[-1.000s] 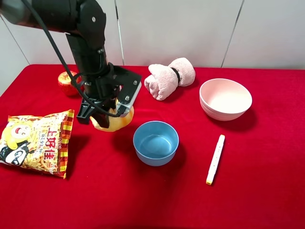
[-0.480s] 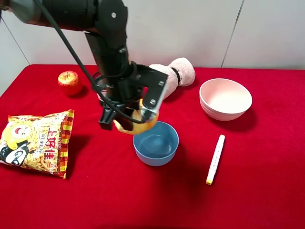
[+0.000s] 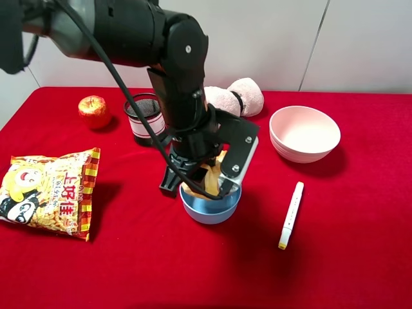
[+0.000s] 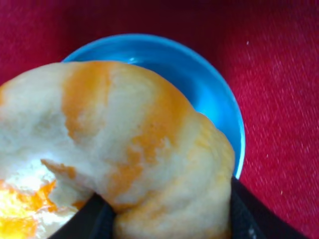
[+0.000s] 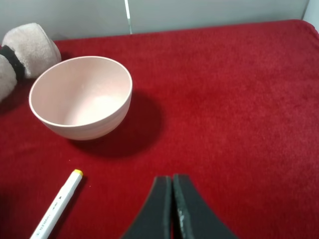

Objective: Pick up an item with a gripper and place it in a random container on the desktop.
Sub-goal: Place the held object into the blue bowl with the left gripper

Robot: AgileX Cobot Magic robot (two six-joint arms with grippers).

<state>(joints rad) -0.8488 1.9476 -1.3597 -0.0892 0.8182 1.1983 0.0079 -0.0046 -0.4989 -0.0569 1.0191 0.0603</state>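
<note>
Left gripper (image 3: 205, 183) is clutching the bread roll (image 4: 124, 149) over the blue bowl (image 3: 215, 213) — right gripper (image 5: 172, 196) (empty) is pressing its jaws together.

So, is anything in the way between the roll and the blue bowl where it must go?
Nothing visible. The left pincer holds the roll right above the blue bowl, and the part of the bowl's inside that shows past the roll is bare.
</note>
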